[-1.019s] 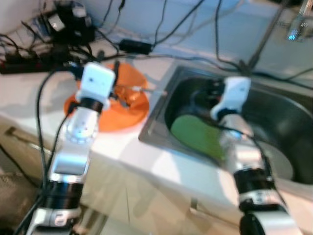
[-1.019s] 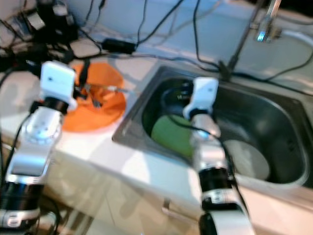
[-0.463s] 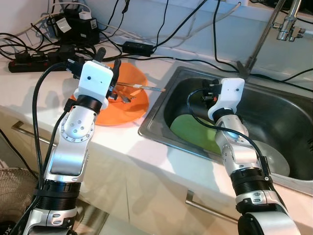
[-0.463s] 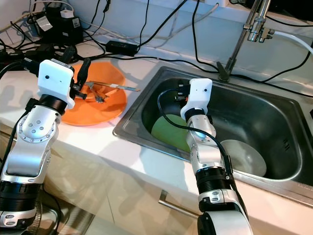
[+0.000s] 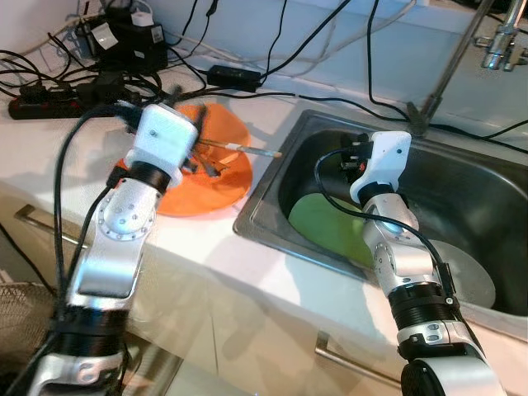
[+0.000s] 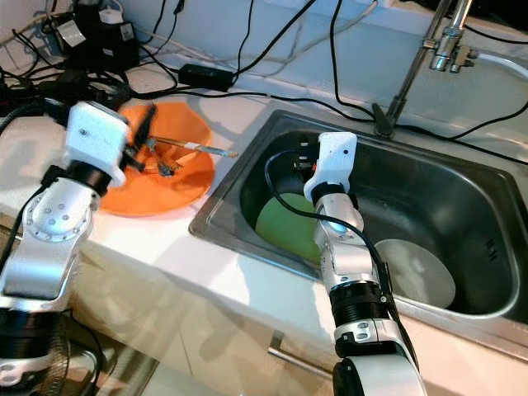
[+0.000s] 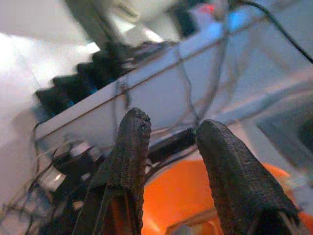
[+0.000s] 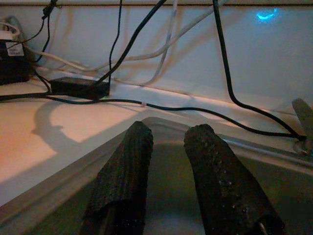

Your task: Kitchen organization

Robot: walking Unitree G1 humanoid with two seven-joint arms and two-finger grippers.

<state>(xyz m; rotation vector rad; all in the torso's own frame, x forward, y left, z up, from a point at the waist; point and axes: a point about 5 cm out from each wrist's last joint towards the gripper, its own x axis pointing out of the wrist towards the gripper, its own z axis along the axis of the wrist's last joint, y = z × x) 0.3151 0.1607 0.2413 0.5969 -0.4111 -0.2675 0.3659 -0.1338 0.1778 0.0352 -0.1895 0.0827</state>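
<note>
- Left claw [image 7: 168, 147], fingers parted and empty, over the orange plate [image 5: 223, 177] near the sink rim [image 5: 256, 202].
- Right claw [image 8: 168, 166], parted, empty, over the sink above the green plate [image 5: 326, 227].

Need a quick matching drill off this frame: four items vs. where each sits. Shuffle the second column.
Items:
1. orange plate
2. green plate
3. faucet
4. left gripper

Places:
A. behind the sink, at its back rim
B. over the orange plate
C. on the counter, left of the sink
D. leaning inside the sink

Pairs: 1-C, 2-D, 3-A, 4-B
</note>
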